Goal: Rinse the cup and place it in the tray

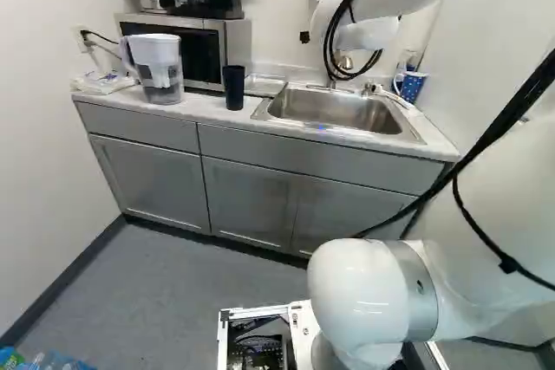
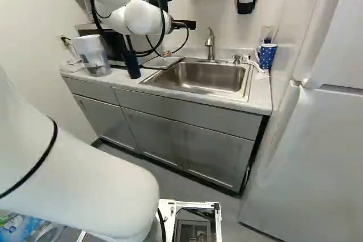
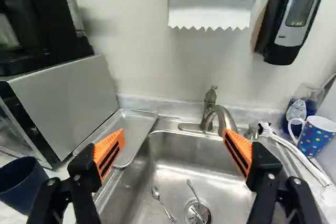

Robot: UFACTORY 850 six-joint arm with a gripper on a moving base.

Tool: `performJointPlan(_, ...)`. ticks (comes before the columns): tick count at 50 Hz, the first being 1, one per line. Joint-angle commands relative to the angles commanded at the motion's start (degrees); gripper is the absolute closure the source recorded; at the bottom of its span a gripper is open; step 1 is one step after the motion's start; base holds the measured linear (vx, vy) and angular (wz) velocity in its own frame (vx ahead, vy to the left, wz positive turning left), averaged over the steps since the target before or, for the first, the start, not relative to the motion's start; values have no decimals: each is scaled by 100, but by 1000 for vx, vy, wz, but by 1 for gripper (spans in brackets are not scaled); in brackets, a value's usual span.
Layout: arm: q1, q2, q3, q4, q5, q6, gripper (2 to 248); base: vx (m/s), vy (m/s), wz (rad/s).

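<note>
Upright, the dark blue cup (image 1: 234, 87) is seen near the front edge of the counter (image 1: 208, 112), its open mouth turned up, between a water pitcher (image 1: 161, 71) on its left and the metal tray (image 3: 137, 124) on its right. The tray is laid flat, lengthwise between the microwave (image 3: 71, 108) and the sink's left rim, and is bare in the wrist view. The cup is left untouched by the gripper (image 2: 184, 25), which is held over the counter and sink area with its two fingers spread wide; nothing is gripped between the orange pads (image 3: 109, 153).

Set into the counter's right half, the stainless sink (image 3: 170, 156) is occupied by two pieces of cutlery (image 3: 160, 200), one of them laid partly over the drain (image 3: 198, 211). The sink is backed by a faucet (image 3: 210, 111). Toward the counter's back right corner, a blue mug patterned with dots (image 2: 266, 55) is placed beside a clear container (image 3: 308, 95). At the left end, a plastic bag (image 1: 102, 82) is shown. The microwave is topped by a black appliance (image 3: 39, 22). On the wall, a paper towel (image 3: 210, 3) and a dispenser (image 3: 296, 17) are mounted; the counter's right end is flanked by a refrigerator (image 2: 317, 157).
</note>
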Motion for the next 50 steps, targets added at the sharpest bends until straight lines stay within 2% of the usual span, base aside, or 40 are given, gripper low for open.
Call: performJointPlan(50, -4, -38, -34, 0, 0, 0, 3, 86, -56, 13)
